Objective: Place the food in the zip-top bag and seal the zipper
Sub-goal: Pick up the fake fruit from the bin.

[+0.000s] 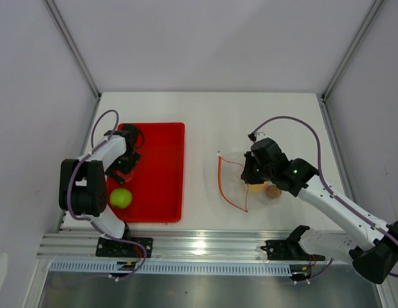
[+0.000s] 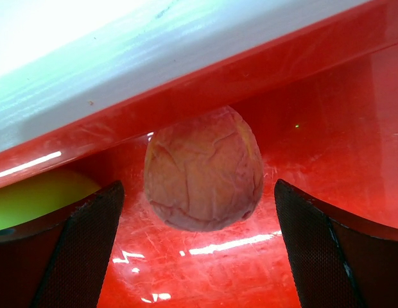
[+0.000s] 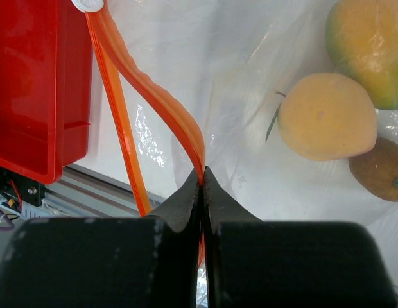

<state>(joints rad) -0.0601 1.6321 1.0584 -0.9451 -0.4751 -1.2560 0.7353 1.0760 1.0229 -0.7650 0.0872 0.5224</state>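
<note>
Fruits (image 1: pixel 121 197) x5 (3 bagged), bag (image 3: pixel 250 77) x1, tray (image 1: pixel 164 160) x1.

Red tray (image 1: pixel 167 138): no lettering I can read from here.
Zip-top bag (image 1: pixel 236 179): clear plastic, no print.
Zipper (image 3: pixel 154 96): plain orange-red strip, no markings.
Right arm (image 1: pixel 334 205): no legible brand or number.

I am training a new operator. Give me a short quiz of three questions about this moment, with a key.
1. True or false: the right gripper is shut on the zipper.
2. Between the open jaws of the left gripper, which fruit sits? A banana, B pink fruit, C grapes.
3. Fill in: the green apple lies in the red ____.
Key: 1 true; 2 B; 3 tray.
</note>
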